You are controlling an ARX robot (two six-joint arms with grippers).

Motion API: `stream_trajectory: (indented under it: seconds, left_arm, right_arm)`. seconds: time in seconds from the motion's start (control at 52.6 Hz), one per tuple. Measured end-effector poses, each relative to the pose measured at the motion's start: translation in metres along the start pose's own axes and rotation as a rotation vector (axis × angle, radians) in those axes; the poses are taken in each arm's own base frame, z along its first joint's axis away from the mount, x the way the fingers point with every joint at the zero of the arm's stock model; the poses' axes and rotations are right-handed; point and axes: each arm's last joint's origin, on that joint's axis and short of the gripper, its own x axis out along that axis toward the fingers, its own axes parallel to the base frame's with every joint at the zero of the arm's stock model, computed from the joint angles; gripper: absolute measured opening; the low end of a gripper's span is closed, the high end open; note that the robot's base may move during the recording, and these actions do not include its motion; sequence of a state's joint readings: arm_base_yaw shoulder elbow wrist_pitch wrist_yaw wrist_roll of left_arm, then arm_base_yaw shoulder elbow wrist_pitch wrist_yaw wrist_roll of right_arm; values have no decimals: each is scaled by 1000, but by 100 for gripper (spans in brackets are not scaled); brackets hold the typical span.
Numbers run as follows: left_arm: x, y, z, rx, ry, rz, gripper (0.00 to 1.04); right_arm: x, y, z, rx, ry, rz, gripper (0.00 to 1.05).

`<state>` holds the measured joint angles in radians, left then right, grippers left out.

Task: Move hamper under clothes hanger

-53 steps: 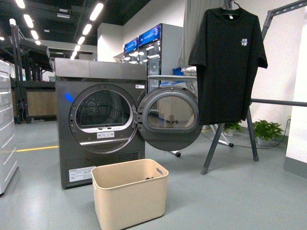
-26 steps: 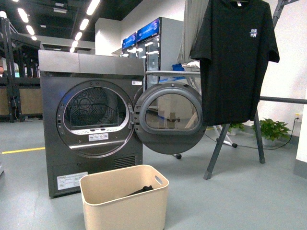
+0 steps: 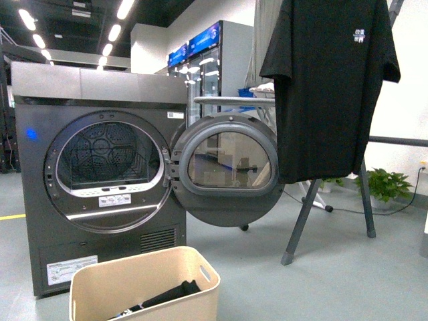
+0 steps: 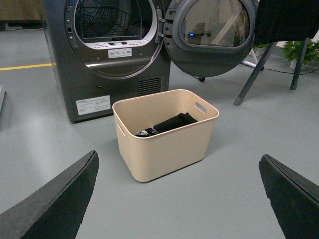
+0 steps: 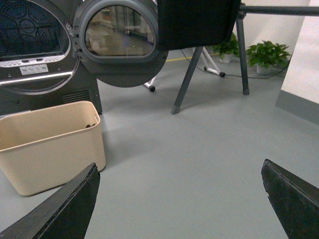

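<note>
- The hamper point(image 4: 164, 149) stands on the grey floor point(image 4: 239, 199) just in front of the dryer point(image 4: 99, 94), well apart from the splayed legs of the clothes hanger point(image 3: 302, 217).
- It looks like stiff plastic and is probably light, as only a dark garment point(image 4: 174, 122) lies inside; the smooth walls may slip.
- Best hold: the rim or a slot handle point(image 4: 201, 107).
- The left gripper point(image 4: 178, 158) and right gripper point(image 5: 179, 166) both gape, holding nothing.

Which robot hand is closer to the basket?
Left, probably. The left gripper faces the basket straight ahead; the right gripper has it off to the robot's left.
</note>
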<state>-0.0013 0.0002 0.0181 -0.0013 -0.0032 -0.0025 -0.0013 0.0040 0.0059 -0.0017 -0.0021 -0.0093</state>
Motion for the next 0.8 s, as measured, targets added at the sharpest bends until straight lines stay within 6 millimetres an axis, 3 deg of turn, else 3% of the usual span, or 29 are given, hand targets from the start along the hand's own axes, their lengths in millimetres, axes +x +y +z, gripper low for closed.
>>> stream_trajectory:
  seconds: [0.799]
  left_arm:
    - [0, 0, 0, 0, 1, 0, 98]
  right_arm:
    - [0, 0, 0, 0, 2, 0, 97]
